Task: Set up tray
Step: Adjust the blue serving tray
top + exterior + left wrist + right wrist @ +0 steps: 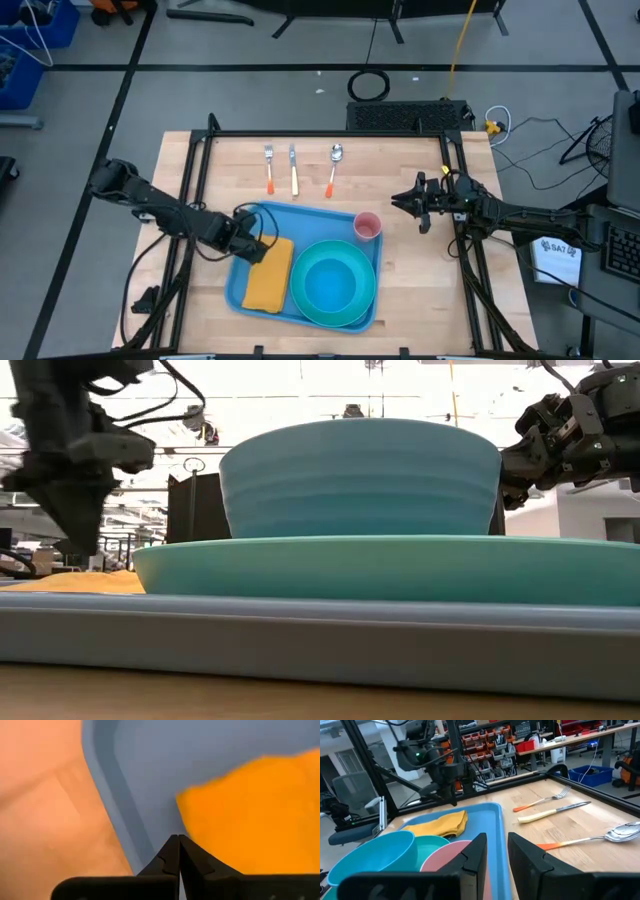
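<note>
The rigid, loaded tray [250, 290] should handle stiffly; grip its rim, where the left end effector [262, 243] hovers closed, empty.

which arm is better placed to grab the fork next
Left, probably. The fork lies on the bare table beyond the tray, nearer its left end, and the left gripper, shut and empty over the napkin, sits nearer. The right gripper hovers farther right.

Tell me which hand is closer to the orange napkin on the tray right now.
Left. The left hand is shut, over the tray at the napkin's upper left edge. The right hand hangs open off the tray, beyond the pink cup.
</note>
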`<action>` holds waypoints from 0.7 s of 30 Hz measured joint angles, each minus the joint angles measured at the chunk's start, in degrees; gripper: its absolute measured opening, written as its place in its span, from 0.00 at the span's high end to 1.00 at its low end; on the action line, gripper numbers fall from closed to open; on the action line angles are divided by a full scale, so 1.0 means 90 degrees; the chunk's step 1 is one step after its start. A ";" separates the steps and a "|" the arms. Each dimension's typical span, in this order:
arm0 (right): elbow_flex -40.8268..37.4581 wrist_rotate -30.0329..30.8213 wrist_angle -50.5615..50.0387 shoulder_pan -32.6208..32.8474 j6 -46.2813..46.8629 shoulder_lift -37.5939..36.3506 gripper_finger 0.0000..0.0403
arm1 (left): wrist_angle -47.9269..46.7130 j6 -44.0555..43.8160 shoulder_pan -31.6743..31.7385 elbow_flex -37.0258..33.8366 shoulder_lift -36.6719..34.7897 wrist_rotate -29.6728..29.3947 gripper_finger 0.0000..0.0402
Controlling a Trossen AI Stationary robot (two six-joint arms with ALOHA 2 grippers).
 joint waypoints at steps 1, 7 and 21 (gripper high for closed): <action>0.0001 0.0000 -0.0005 0.0001 0.0005 0.0000 0.83 | -0.0010 0.0209 0.0138 0.0000 0.0000 0.0002 1.00; 0.0000 -0.0002 -0.0080 0.0002 0.0015 -0.0002 0.83 | -0.0045 0.1422 0.1140 -0.0002 0.0043 0.0100 1.00; 0.0001 -0.0168 -0.0124 0.0002 0.0008 0.0000 0.83 | 0.1666 0.3410 0.2858 -0.0288 0.0402 0.0832 1.00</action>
